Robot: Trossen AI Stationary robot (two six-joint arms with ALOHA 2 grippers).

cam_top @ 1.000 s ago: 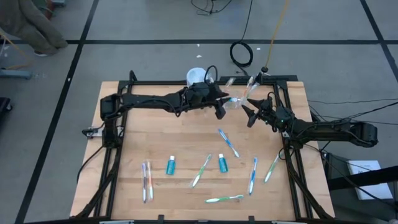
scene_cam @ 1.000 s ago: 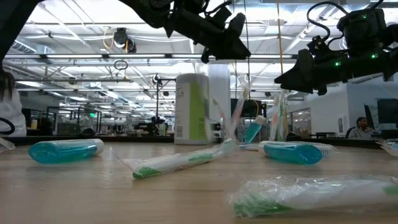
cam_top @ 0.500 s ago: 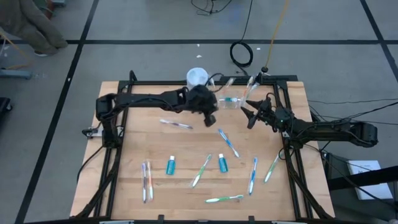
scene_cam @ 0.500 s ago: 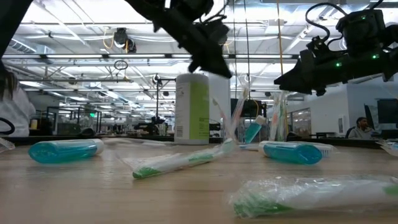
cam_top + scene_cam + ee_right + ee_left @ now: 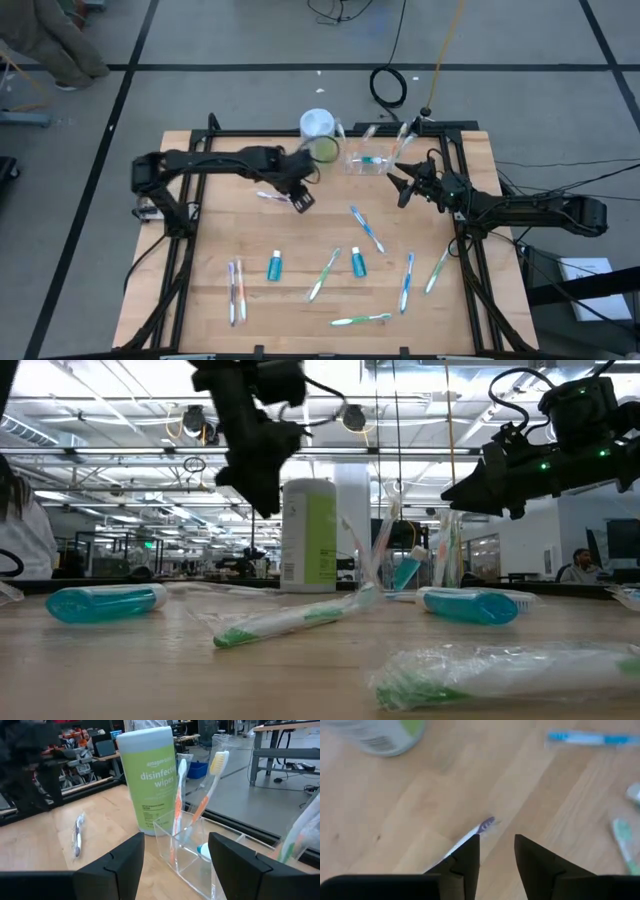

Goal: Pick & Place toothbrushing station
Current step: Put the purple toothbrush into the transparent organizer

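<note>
Toothbrushing station (image 5: 366, 163) sits near table's (image 5: 215, 235) far edge, approx 1 o'clock from table centre, upright on the wood. Long axis runs 9-to-3 o'clock across table; slots open upward, w/ orange and white brushes (image 5: 178, 802) standing in it, leaning a bit.

Wipes canister (image 5: 318, 136) stands just beside it at 10 o'clock. Wrapped toothbrush (image 5: 281, 199) lies flat at 8 o'clock from station. Blue brush (image 5: 367, 229) at 6 o'clock, then two blue tubes (image 5: 274, 265) and more wrapped brushes nearer the front edge.

Left gripper (image 5: 299, 201) hangs over the wrapped toothbrush, fingers partly apart, nothing between them. Right gripper (image 5: 400, 180) hovers at station's 4 o'clock, near but not touching, fingers spread wide, holding nothing.
</note>
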